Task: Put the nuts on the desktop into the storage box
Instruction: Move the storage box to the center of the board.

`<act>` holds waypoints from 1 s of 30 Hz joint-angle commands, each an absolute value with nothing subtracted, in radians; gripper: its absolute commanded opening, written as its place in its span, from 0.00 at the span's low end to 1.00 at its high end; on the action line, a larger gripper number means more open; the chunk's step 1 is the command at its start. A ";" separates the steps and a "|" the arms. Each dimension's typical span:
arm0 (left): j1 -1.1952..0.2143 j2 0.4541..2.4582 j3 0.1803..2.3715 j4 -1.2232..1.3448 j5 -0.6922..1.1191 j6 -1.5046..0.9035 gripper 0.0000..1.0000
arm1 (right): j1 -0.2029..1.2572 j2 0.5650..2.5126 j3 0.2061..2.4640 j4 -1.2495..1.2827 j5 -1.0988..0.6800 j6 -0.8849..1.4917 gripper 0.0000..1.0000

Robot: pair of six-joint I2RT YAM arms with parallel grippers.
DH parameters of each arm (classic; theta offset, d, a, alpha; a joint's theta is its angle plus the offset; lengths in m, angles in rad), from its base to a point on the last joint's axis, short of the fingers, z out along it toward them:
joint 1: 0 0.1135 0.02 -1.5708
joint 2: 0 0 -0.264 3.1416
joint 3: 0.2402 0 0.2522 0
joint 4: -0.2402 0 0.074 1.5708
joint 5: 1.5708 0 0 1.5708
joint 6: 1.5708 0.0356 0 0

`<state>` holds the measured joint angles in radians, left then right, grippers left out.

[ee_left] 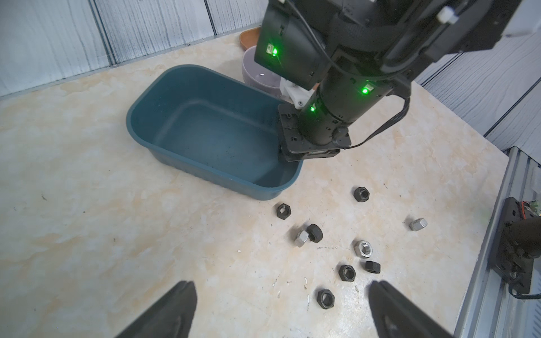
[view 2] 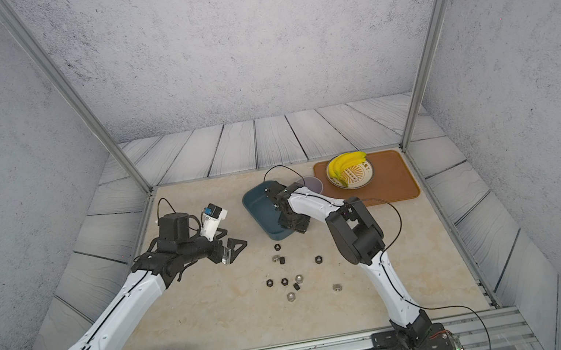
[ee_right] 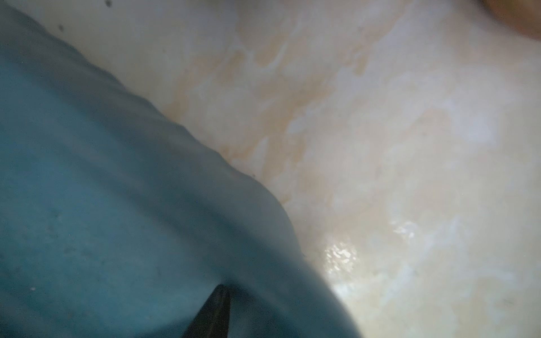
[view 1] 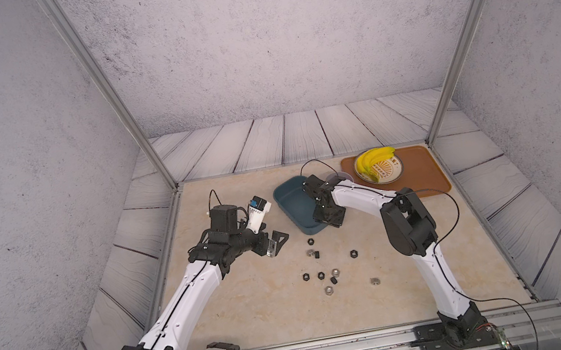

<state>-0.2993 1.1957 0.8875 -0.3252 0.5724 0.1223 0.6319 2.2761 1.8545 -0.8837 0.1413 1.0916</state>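
The left hand (view 1: 275, 243) hovered above the desk (view 1: 254, 303), jaws spread wide. Some ten nuts (ee_left: 347, 272), black and silvery, lay scattered on the marble just ahead of its fingertips. Beyond them, the right hand (view 1: 328, 219) dipped over the near corner of the storage box (ee_left: 205, 125), one finger (ee_right: 213, 313) inside the wall. Whether it gripped the rim could not be told.

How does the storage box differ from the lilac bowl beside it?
The box is teal and rectangular, the bowl lilac and round. The box is larger than the bowl. The box looks empty; the bowl is half hidden behind the right arm. Both stand on the desktop.
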 commanded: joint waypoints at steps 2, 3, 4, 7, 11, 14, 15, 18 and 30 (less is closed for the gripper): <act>-0.302 1.177 0.876 -0.331 0.587 0.104 0.98 | 0.635 2.177 1.776 -0.919 0.205 1.039 0.44; -0.302 1.177 0.876 -0.330 0.589 0.099 0.98 | 0.635 2.157 1.752 -0.909 0.215 1.026 0.44; -0.302 1.177 0.875 -0.328 0.590 0.091 0.98 | 0.634 2.140 1.732 -0.902 0.222 1.009 0.43; -0.304 1.177 0.867 -0.315 0.595 0.066 0.98 | 0.630 2.102 1.690 -0.902 0.255 0.965 0.42; -0.307 1.177 0.846 -0.272 0.618 0.010 0.98 | 0.614 2.068 1.645 -0.907 0.271 0.894 0.41; -0.311 1.176 0.832 -0.247 0.622 -0.021 0.98 | 0.612 2.034 1.587 -0.902 0.276 0.860 0.41; -0.314 1.176 0.829 -0.237 0.620 -0.029 0.98 | 0.613 2.023 1.563 -0.893 0.276 0.853 0.41; -0.321 1.181 0.821 -0.219 0.611 -0.053 0.98 | 0.611 1.986 1.500 -0.879 0.280 0.844 0.41; -0.373 1.201 0.804 -0.211 0.590 -0.079 0.98 | 0.540 1.872 1.345 -0.918 0.381 0.831 0.42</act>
<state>-0.3569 1.1984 0.8242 -0.2314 0.5945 -0.0635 0.5617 1.9003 1.3746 -0.8700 0.3107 0.8387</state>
